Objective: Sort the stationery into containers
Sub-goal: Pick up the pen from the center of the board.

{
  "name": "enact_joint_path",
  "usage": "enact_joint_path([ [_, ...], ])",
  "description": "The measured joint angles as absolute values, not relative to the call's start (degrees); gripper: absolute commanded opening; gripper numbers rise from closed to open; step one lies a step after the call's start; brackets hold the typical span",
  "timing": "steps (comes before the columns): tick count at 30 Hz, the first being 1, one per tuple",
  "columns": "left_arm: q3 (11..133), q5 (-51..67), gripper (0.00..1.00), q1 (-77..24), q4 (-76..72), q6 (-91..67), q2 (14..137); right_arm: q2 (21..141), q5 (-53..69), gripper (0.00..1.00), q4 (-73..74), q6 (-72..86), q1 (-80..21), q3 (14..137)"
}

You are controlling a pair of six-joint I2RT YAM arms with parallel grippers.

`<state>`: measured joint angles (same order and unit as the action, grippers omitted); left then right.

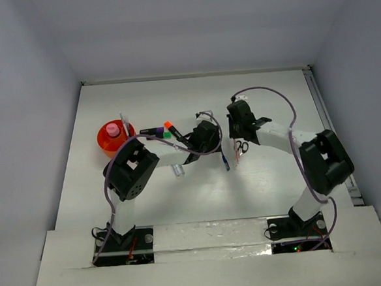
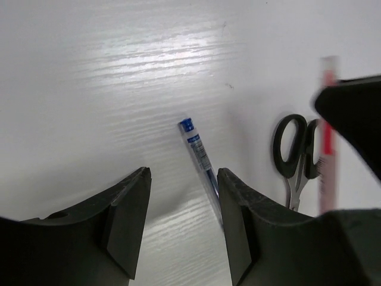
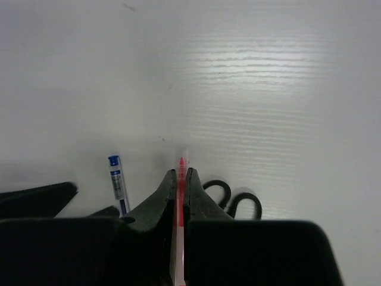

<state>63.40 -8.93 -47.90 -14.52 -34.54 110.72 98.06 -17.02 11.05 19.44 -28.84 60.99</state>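
R gripper (image 3: 180, 179) pinches red pen (image 3: 181, 165) — blue pen (image 3: 117, 179) to its left, scissors (image 3: 235, 199) to its right on table (image 3: 268, 89).

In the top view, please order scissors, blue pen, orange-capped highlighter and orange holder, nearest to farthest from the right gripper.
1. Scissors, just beside the right gripper.
2. Blue pen, slightly to the left.
3. Orange-capped highlighter, farther left.
4. Orange holder, far left.

White table (image 1: 200, 194), pale grey walls (image 1: 24, 96)

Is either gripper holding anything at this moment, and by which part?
The right gripper pinches the red pen near one end, with a short tip sticking out. The left gripper is open and holds nothing.
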Motion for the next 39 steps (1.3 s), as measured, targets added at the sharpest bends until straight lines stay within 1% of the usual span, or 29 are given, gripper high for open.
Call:
enact_joint_path([
  [6,68.5,-11.8,0.40,-48.7,-13.5,-33.5,114.6,85.6,-18.3,0.00,8.8,20.9,-28.8,55.5],
  [11,73.0,-16.4,0.35,-49.6,-10.7,-31.9,117.5,79.8,-18.5,0.00,8.7,21.6,-28.8,51.2],
  [14,75.4,-19.8,0.30,-50.7,-8.4,-30.9,118.9,76.8,-18.4,0.00,9.0,21.9,-28.8,49.5],
  [15,76.3,-20.8,0.26,-51.1,-7.4,-30.6,119.4,75.7,-18.4,0.00,9.0,22.0,-28.8,49.1],
  [17,78.0,-23.1,0.23,-52.1,-6.0,-29.9,120.5,73.5,-18.3,0.00,9.0,22.1,-28.8,48.5],
  [18,78.7,-24.4,0.15,-52.5,-5.3,-29.5,121.0,72.3,-18.3,0.00,9.0,22.1,-28.8,48.4],
  [20,79.5,-26.2,0.08,-53.3,-4.1,-29.0,121.4,70.5,-18.2,0.00,9.0,22.2,-28.8,48.0],
  [21,79.9,-26.8,0.03,-53.7,-3.4,-28.8,121.7,69.6,-18.2,0.00,9.0,22.3,-28.8,47.8],
  [22,80.4,-27.6,0.00,-53.9,-2.8,-28.6,121.9,68.9,-18.2,0.00,9.0,22.2,-28.8,47.7],
  [24,81.1,-28.8,0.00,-54.2,-1.9,-28.3,122.3,67.9,-18.1,0.00,9.0,22.3,-28.8,47.7],
  [25,81.1,-29.1,0.03,-54.3,-1.7,-28.3,122.3,67.4,-18.0,0.00,9.0,22.3,-28.8,47.6],
  [26,81.2,-29.4,0.07,-54.4,-1.5,-28.1,122.3,67.0,-18.0,0.00,8.9,22.3,-28.8,47.4],
  [27,81.2,-29.6,0.19,-54.4,-1.1,-28.0,122.3,66.5,-18.0,0.00,8.9,22.3,-28.8,47.0],
  [28,81.5,-29.8,0.21,-54.4,-0.5,-27.7,122.4,66.1,-18.0,0.00,9.0,22.3,-28.8,46.8],
  [29,81.8,-30.2,0.17,-54.4,0.0,-27.4,122.6,65.6,-18.0,0.00,9.0,22.3,-28.8,46.4],
  [30,82.1,-30.5,0.10,-54.4,0.4,-27.3,122.7,65.4,-18.0,0.00,9.0,22.3,-28.8,46.3],
  [31,82.3,-30.7,0.00,-54.4,0.6,-27.1,122.8,65.0,-17.8,0.00,9.0,22.3,-28.8,46.1],
  [36,82.3,-31.8,0.00,-54.5,0.7,-26.3,122.8,63.3,-17.3,0.00,8.4,22.3,-28.8,45.6],
  [39,79.5,-32.2,0.00,-53.4,0.3,-25.6,120.4,62.3,-16.7,0.00,7.7,22.5,-28.8,44.4],
])
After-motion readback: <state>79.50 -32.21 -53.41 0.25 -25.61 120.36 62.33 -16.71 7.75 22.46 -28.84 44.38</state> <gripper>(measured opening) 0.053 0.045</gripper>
